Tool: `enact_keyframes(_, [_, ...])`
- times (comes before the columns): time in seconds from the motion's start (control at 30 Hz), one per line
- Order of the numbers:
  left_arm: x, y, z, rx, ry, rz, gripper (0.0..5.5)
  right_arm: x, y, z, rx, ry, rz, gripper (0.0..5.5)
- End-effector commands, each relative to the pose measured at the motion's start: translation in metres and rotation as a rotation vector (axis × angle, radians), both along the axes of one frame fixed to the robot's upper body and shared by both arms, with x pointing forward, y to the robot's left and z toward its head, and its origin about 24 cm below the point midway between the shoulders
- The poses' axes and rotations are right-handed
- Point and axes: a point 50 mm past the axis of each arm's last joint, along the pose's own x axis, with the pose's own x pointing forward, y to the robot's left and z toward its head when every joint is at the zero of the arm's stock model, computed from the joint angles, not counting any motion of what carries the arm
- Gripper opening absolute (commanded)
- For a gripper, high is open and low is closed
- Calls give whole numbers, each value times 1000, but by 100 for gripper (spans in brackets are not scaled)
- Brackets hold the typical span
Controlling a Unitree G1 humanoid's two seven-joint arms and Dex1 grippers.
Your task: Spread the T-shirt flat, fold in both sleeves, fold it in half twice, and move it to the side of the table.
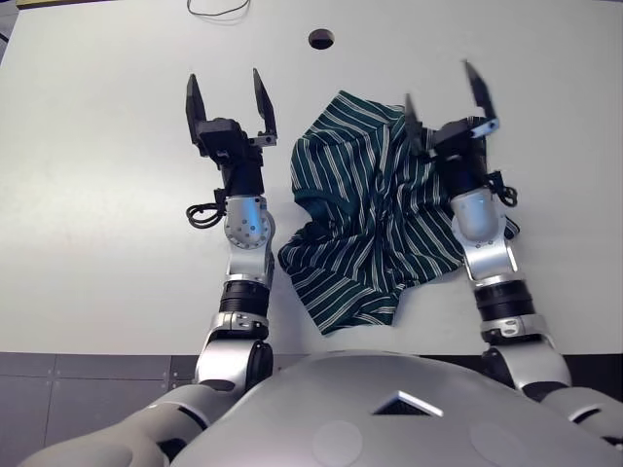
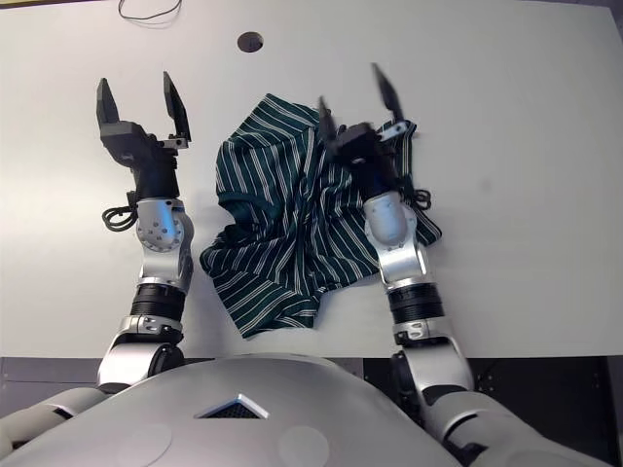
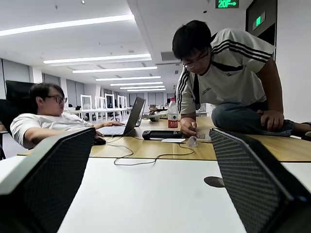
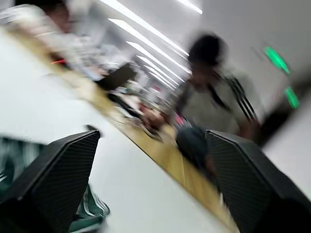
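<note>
T-shirt (image 1: 360, 224), dark green with thin white stripes, lay crumpled in a loose heap on the white tabletop (image 1: 97, 195), a little right of centre in the left eye view. Its cloth was bunched and folded over itself. One rounded edge pointed toward the upper part of the frame, and a wider, rumpled lobe reached down toward the lower centre, close to the tabletop's near edge.

The left fingers (image 1: 261, 102) stood wide apart and held nothing. They sat over bare tabletop just left of the shirt, clear of the cloth. The right fingers (image 1: 477, 92) were likewise spread apart and empty, at the shirt's upper right corner, and the right forearm stretched over the shirt's right side. Whether that arm touched the cloth could not be told. In the right wrist view, a strip of the striped cloth showed just beside one dark finger.

A small dark round hole (image 1: 320, 39) sat in the tabletop toward the top centre of the frame, beyond the shirt and apart from it. A thin cable (image 1: 219, 12) curled at the top edge.
</note>
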Motion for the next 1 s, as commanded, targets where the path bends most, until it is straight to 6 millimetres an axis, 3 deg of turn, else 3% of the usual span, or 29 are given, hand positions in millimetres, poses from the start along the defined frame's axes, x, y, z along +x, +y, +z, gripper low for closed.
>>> enact_keyframes(0.03, [10,11,15,10,-74,54,435,18,33,18,-442,-21,295,404])
enact_keyframes(0.17, [15,13,20,20,-92,62,435,31,56,5,-678,124,476,404])
enact_keyframes(0.27, [16,7,22,31,-104,32,435,42,64,-13,-770,236,489,404])
enact_keyframes(0.43, [17,1,23,37,-114,-1,435,58,60,-38,-758,370,344,404])
enact_keyframes(0.53, [17,1,25,40,-125,-6,435,69,52,-44,-679,419,152,404])
enact_keyframes(0.63, [17,1,27,42,-137,-15,435,93,22,-28,-445,472,-162,404])
enact_keyframes(0.73, [15,5,27,45,-137,0,435,111,-27,-10,-211,519,-461,404])
enact_keyframes(0.9, [10,13,27,67,-134,20,435,109,-110,-1,113,579,-821,404])
enact_keyframes(1.0, [10,14,26,83,-128,19,435,103,-137,-1,280,595,-943,404])
